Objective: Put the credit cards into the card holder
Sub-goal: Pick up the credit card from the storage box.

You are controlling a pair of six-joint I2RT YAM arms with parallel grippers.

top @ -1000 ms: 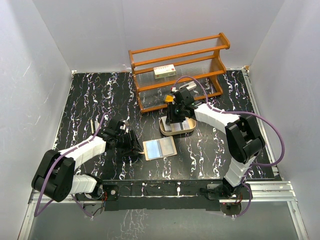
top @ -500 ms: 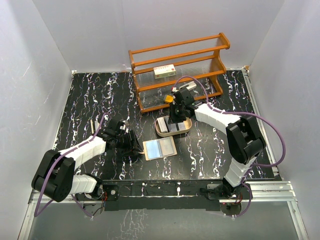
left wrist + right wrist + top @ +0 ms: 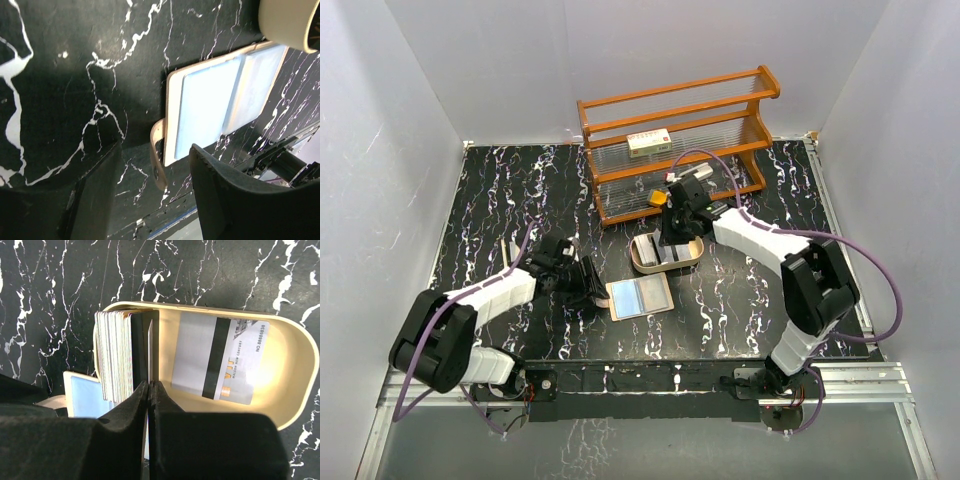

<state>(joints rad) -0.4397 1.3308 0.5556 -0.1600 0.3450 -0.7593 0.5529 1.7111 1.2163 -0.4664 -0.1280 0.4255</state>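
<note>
Nearest, in the lower middle of the top view, the card holder (image 3: pixel 640 297) lies open and face-up on the surface (image 3: pixel 520 200). The left tool (image 3: pixel 155 145) sits at its left end, jaws about half spread astride the curved snap flap (image 3: pixel 157 160) and clamped on nothing I can see. Unpinned like that, the holder would likely skid or fold when a card is pushed at a pocket. Farther back, at frame centre, the right tool (image 3: pixel 149 385) is pinched fully shut over the oval tray (image 3: pixel 295 365), apparently on the top edge of one edge-on card (image 3: pixel 149 347) at the end of the upright credit cards (image 3: pixel 115 355). So thin a bite may slip, friction may drag a neighbour up, and a tilted lift could catch the tray rim. The holder's long axis runs left to right across the top view, rising slightly rightward, flap pointing left. The stacked cards stand on edge, faces toward the wrist picture's left and right, top edges running up and down that frame.
</note>
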